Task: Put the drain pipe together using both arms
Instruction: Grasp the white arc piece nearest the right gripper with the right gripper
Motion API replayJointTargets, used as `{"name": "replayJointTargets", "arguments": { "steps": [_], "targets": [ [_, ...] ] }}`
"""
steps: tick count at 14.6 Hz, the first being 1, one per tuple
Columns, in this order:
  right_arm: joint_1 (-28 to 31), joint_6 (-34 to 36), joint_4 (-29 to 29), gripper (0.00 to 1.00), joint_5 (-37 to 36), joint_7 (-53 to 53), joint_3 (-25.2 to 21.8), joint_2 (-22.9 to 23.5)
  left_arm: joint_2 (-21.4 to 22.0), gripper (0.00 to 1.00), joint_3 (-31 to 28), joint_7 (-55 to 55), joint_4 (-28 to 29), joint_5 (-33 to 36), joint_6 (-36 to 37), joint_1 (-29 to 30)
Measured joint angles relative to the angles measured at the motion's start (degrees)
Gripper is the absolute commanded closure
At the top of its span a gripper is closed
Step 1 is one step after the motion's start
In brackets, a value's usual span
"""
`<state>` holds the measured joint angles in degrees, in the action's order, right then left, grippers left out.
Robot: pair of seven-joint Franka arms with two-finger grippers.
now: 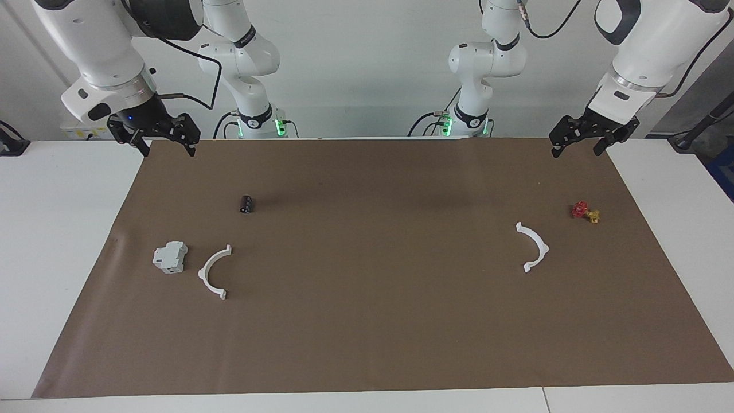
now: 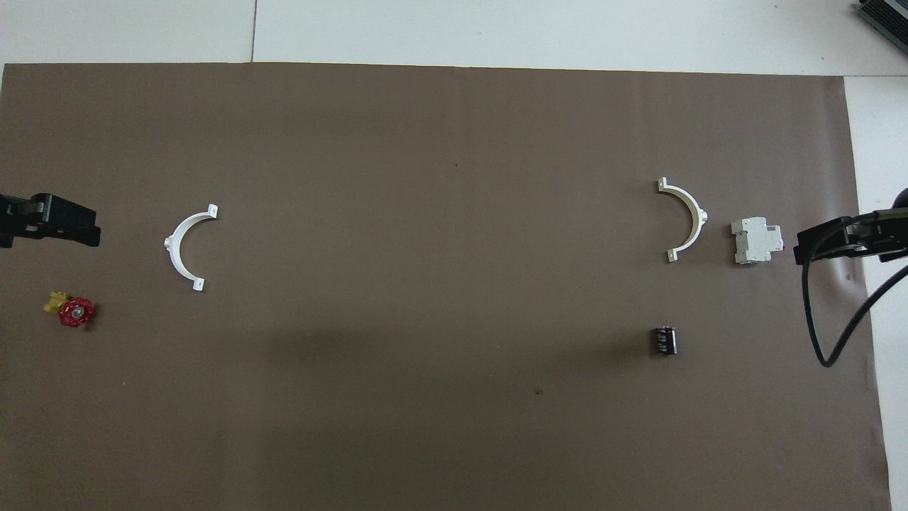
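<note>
The drain pipe lies as two separate white half-rings on the brown mat. One half-ring (image 1: 542, 245) (image 2: 172, 245) lies toward the left arm's end, beside the red-and-yellow valve. The other half-ring (image 1: 202, 274) (image 2: 699, 216) lies toward the right arm's end, beside the grey-white block. My left gripper (image 1: 576, 150) (image 2: 85, 231) hangs open and empty in the air over the mat at its own end. My right gripper (image 1: 167, 150) (image 2: 805, 250) hangs open and empty over the mat at its end. Neither touches anything.
A grey-white boxy block (image 1: 170, 256) (image 2: 755, 240) sits next to the right-end half-ring. A small black cylinder (image 1: 246, 203) (image 2: 665, 339) lies nearer to the robots than that ring. A red-and-yellow valve (image 1: 585, 212) (image 2: 74, 310) lies near the left-end half-ring.
</note>
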<state>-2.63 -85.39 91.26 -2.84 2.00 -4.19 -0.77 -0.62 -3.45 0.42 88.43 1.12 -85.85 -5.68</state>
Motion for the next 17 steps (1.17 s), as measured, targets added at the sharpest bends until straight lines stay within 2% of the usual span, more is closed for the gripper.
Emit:
{"name": "replayJointTargets", "arguments": {
  "steps": [5,8,10,13,17],
  "targets": [
    [0.0,-0.2,0.0,0.0,0.0,0.0,0.0,0.0,0.0,0.0,0.0,0.0,0.0,0.0,0.0,0.0],
    [0.0,-3.9,0.5,0.0,0.0,0.9,0.0,0.0,0.0,0.0,-0.1,0.0,0.0,0.0,0.0,0.0],
    [0.0,-8.9,2.8,0.0,0.0,1.1,0.0,0.1,0.0,0.0,-0.1,0.0,0.0,0.0,0.0,0.0],
    [0.0,-20.2,9.5,0.0,0.0,1.7,0.0,2.4,0.0,0.0,-0.1,0.0,0.0,0.0,0.0,0.0],
    [1.1,-33.2,12.1,0.0,5.0,9.3,-0.1,12.0,0.0,0.0,-0.1,0.0,0.0,0.0,0.0,0.0]
  ]
}}
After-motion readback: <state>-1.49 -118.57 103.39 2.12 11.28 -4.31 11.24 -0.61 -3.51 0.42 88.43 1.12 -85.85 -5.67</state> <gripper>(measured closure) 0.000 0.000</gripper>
